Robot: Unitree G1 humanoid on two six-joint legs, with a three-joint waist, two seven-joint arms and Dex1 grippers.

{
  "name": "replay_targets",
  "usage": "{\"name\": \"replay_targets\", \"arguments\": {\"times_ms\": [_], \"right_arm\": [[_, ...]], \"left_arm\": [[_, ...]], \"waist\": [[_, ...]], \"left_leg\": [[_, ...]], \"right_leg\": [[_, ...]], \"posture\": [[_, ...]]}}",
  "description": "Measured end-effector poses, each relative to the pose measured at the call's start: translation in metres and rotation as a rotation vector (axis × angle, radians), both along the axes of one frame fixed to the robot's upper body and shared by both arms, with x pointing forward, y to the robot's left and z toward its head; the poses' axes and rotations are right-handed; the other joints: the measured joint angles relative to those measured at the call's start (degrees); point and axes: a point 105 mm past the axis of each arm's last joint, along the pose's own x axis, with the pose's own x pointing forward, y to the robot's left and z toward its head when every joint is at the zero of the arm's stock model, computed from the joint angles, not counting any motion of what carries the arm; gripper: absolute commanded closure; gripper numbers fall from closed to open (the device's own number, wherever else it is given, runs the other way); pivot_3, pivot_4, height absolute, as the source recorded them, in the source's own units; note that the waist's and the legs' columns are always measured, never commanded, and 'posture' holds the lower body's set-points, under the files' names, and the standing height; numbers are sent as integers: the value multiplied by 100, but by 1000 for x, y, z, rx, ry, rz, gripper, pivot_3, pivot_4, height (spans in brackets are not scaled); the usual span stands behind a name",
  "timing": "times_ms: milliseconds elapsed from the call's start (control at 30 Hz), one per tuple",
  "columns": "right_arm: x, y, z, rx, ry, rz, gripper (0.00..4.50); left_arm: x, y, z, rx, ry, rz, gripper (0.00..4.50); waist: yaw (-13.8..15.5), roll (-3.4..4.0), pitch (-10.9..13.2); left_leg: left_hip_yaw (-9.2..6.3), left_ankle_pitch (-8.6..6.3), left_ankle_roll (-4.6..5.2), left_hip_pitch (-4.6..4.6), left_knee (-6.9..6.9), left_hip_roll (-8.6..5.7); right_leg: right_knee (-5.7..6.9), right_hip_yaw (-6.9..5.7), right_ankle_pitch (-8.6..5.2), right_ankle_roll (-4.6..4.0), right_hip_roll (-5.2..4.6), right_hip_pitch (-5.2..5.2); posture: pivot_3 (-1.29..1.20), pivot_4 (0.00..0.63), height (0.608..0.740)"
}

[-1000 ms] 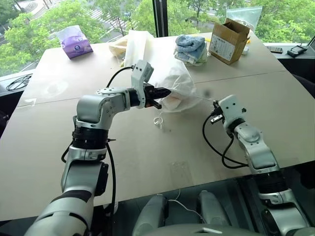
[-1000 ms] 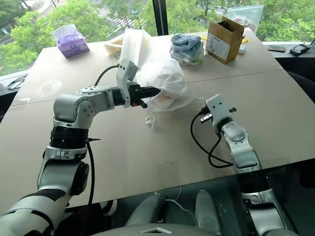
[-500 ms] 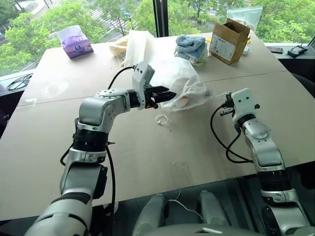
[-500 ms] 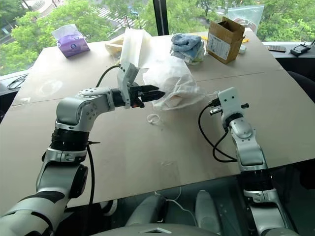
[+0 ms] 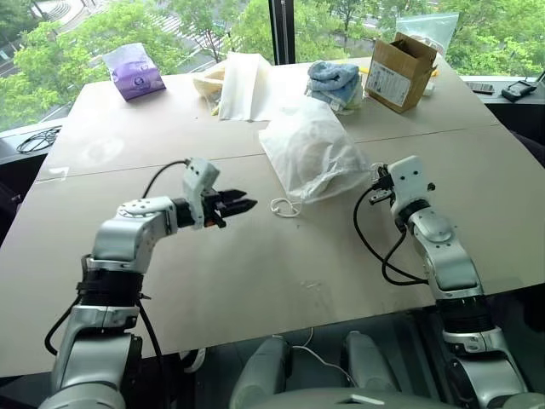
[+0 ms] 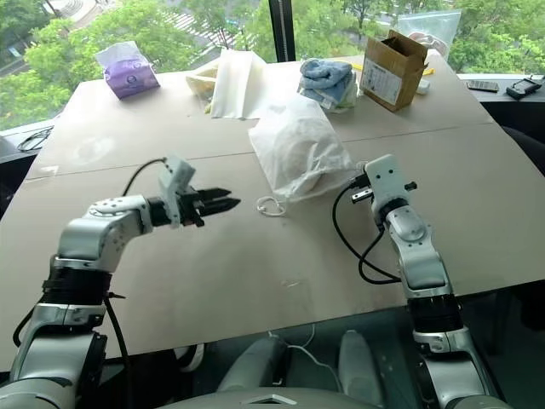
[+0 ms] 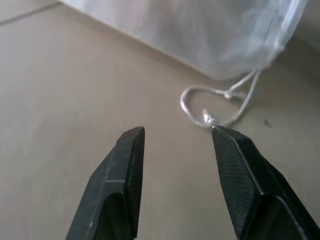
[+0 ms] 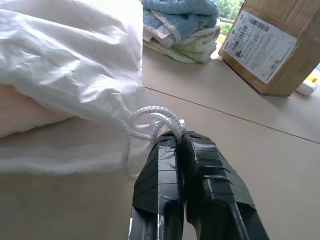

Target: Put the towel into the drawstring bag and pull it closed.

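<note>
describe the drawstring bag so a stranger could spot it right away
On the table, look mid-surface, just before the blue cloth pile and cardboard box. The bag is the puffy, slightly see-through white sack; unlike the flat cream cloth behind it, thin white cords trail from it.

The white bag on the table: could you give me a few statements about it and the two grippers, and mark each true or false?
1. The right gripper is shut on the drawstring bag's cord. True.
2. The left gripper is clamped on the drawstring bag. False: its fingers stand open and empty, short of the cord loop.
3. The towel lies loose on the table. False: a pinkish shape shows through the bag's fabric.
4. A cardboard box stands beyond the bag. True.
5. The bag hangs in the air. False: it rests on the table.
</note>
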Motion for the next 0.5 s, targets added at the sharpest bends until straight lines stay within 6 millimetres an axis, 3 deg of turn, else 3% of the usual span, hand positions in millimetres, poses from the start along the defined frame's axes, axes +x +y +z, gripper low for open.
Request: {"name": "replay_targets", "arguments": {"times_ms": [333,500], "right_arm": [[1,2,3,1,-8,2,4500],[-1,2,1,1,-3,0,4500]], "left_arm": [[23,-28,-8,-47,-28,41,2344],[27,-36,-13,46,-85,16,2344]], "waist": [[-11,0,-1],[37,10,-12]], "left_leg": [[4,0,0,0,2,0],[0,0,1,9,9,-2]], "right_leg": [[4,3,0,0,-1,2],[4,-2,0,0,-1,12]], "posture": [[0,150,740],[0,150,740]]}}
